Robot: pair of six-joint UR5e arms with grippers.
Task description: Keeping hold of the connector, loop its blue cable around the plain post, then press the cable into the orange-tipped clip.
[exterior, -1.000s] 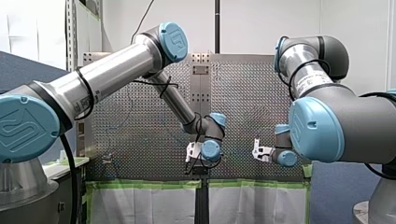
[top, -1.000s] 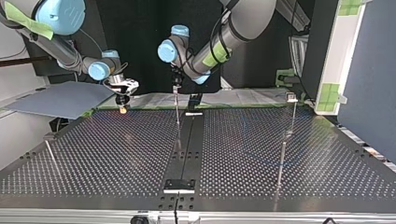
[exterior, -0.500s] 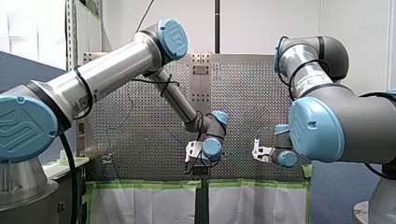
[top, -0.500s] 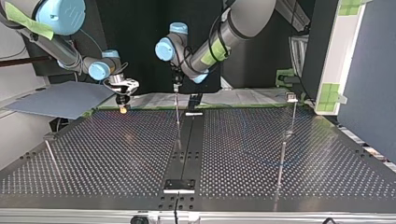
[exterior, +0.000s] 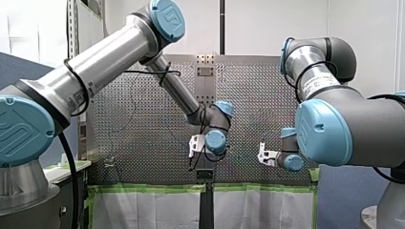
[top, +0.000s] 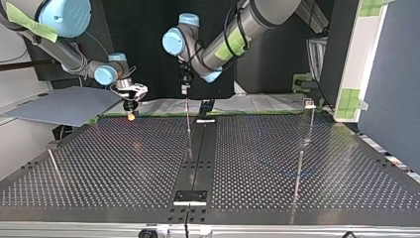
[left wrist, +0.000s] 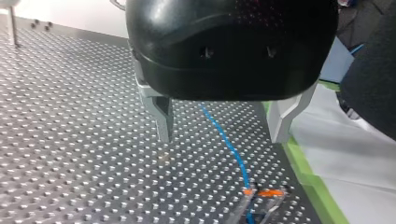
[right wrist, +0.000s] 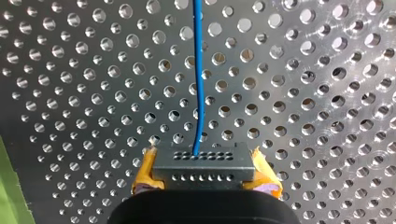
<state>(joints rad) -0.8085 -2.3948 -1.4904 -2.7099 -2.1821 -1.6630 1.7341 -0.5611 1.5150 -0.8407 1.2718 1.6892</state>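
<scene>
- Currently, my right gripper (right wrist: 204,178) is clamped on the black connector (right wrist: 203,163), with its yellow pads (right wrist: 144,176) on both ends. The blue cable (right wrist: 198,93) leaves the connector straight ahead over the perforated table (right wrist: 303,93).
- My left gripper (left wrist: 220,138) hangs spread wide and empty above the table. The cable passes between its metal fingers (left wrist: 161,116) without touching them and runs on to the orange-tipped clip (left wrist: 261,192).
- Judgement: the pressing step is over, and the left gripper is backing up and away from the clip. Hold the connector firmly and the cable lightly taut, so that the line lies over the clip's slot. Keep lifting the open left fingers clear of the clip and the cable.
- I cannot tell whether the cable is already seated between the orange tips or only rests on them. The clip is partly cut off in the left wrist view.
- No view shows the cable around the plain post. I cannot tell which of the thin rods (top: 188,129) in the top view is that post, and the cable is too thin to trace there.
</scene>
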